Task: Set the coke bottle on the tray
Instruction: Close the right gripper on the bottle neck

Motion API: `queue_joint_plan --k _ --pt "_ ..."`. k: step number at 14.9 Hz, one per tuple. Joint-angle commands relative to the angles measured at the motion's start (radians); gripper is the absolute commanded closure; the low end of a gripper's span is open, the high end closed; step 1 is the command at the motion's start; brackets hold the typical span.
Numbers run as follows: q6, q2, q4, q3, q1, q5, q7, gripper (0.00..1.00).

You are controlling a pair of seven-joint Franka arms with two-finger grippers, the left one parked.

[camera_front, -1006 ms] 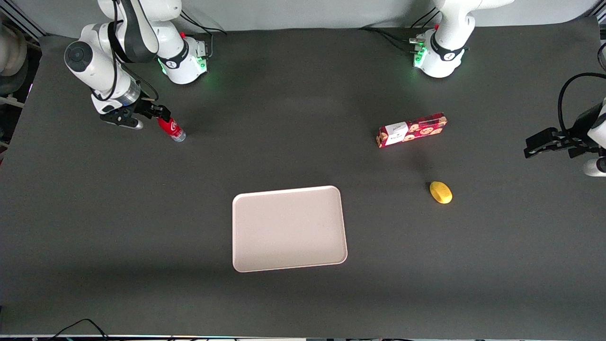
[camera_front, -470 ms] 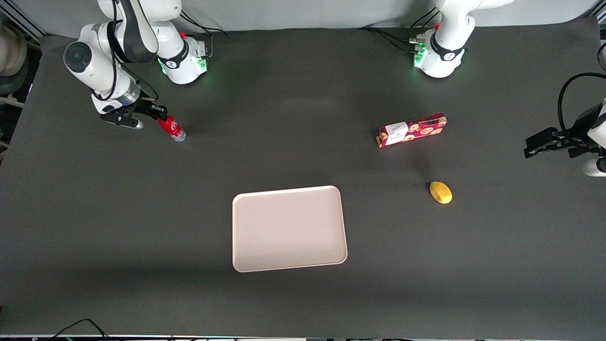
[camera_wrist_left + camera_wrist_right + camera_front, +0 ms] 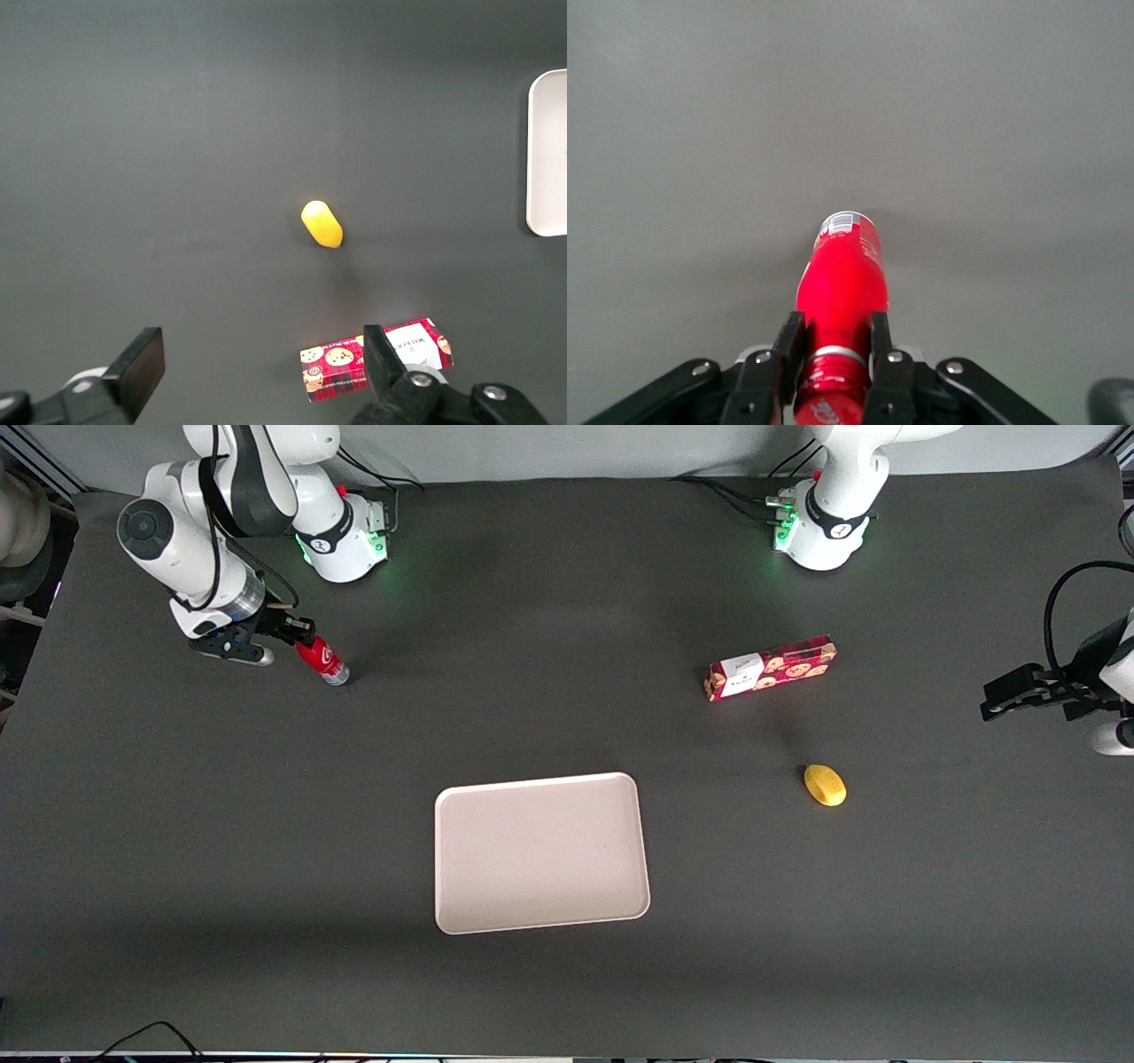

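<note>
The coke bottle (image 3: pixel 322 662) is a small red bottle with a white logo and a clear silvery base. It leans at the working arm's end of the table, far from the front camera. My right gripper (image 3: pixel 302 641) is shut on its neck just below the cap. In the right wrist view the two black fingers (image 3: pixel 790 341) press on either side of the red neck, and the bottle (image 3: pixel 842 279) points away from the gripper (image 3: pixel 833 326). The pale pinkish-beige tray (image 3: pixel 540 853) lies flat near the table's middle, nearer the front camera, with nothing on it.
A long red cookie box (image 3: pixel 771 667) and a yellow lemon-like object (image 3: pixel 825 785) lie toward the parked arm's end of the table. Both show in the left wrist view, the box (image 3: pixel 376 359) and the yellow object (image 3: pixel 322 224), with a tray edge (image 3: pixel 549 159).
The gripper and the bottle's cap end have shifted slightly away from the front camera. The bottle's base has crept up a little in the front view. Nothing else has moved.
</note>
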Motion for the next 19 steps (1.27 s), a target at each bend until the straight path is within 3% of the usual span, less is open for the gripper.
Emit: queue_joint_plan --k 1,11,15,19 --pt "-0.140 -0.033 0.143 0.009 0.005 0.013 -0.021 1.00" --pt "-0.660 0.203 0.897 0.009 0.005 0.011 -0.075 1.00" --pt "-0.683 0.270 0.987 0.011 0.006 0.013 -0.066 1.00" --pt "-0.675 0.422 1.157 0.003 0.145 0.013 0.043 1.00"
